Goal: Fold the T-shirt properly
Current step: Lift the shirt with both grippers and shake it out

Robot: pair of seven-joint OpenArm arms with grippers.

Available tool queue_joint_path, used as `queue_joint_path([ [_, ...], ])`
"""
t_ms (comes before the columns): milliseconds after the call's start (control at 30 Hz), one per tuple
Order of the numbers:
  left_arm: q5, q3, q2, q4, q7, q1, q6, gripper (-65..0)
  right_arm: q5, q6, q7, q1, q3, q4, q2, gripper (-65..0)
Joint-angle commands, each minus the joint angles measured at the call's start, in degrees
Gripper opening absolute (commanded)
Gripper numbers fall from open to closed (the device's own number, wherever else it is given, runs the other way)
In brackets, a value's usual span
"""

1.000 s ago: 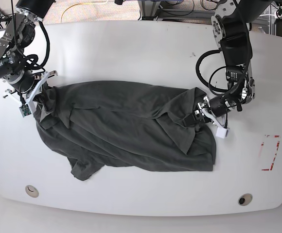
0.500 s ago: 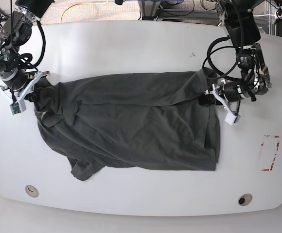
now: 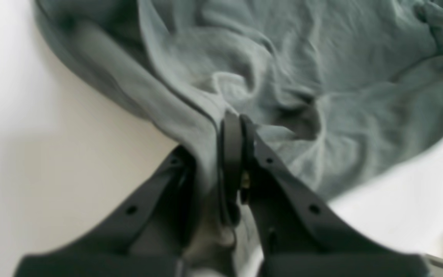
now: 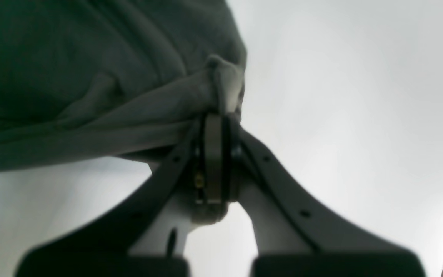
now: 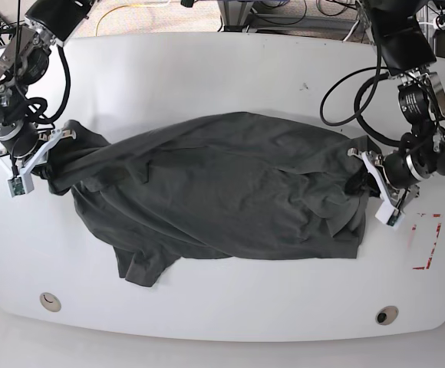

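pinching opposite ends of the t-shirt (image 5: 222, 192), left pincer (image 5: 367, 175) and right pincer (image 5: 40, 157) grip soft, floppy cloth, probably near hems.

Both my arms are spread wide, each gripper pinched on cloth.

My left gripper (image 5: 367, 170) is raised at base view's right, jaws closed on the T-shirt (image 5: 222, 184), wrist bent inward. My right gripper (image 5: 44, 153) mirrors it at the far left, clamped on a bunched edge.
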Motion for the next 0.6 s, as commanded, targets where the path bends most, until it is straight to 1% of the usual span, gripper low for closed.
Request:
queue_joint_path([
  [0, -1.3, -0.3, -0.9, 3.0, -0.6, -5.5, -0.1, -64.3, 0.6, 0.0, 1.4, 4.1, -0.4, 0.7, 1.5, -65.0],
  [33, -1.2, -0.3, -0.9, 3.2, -0.2, -6.7, -0.1, -64.3, 0.3, 0.0, 1.4, 5.0, -0.8, 0.7, 1.6, -65.0],
  [167, -1.0, -2.7, -0.7, 3.5, 0.4, -13.4, -0.1, -64.3, -2.5, 0.0, 1.4, 10.1, -3.9, 0.7, 4.0, -65.0],
  [233, -0.8, -3.6, -0.7, 3.4, 0.5, -16.3, -0.1, -64.3, -3.6, 0.0, 1.4, 12.1, -5.2, 0.7, 4.4, -65.0],
  [367, 2.3, -4.1, -0.8, 3.3, 1.8, -23.0, -0.1, -64.2, -5.7, 0.0, 1.4, 16.7, -7.8, 0.7, 5.0, -65.0],
  [433, 4.6, -4.2, -0.8, 3.2, 2.8, -27.3, -0.1, -64.2, -7.1, 0.0, 1.4, 19.5, -9.7, 0.6, 6.2, -65.0],
  [567, 7.5, -4.2, -0.6, 2.3, 2.8, -33.9, -0.1, -64.2, -8.5, 0.0, 1.4, 25.2, -12.8, -1.4, 7.5, -65.0],
])
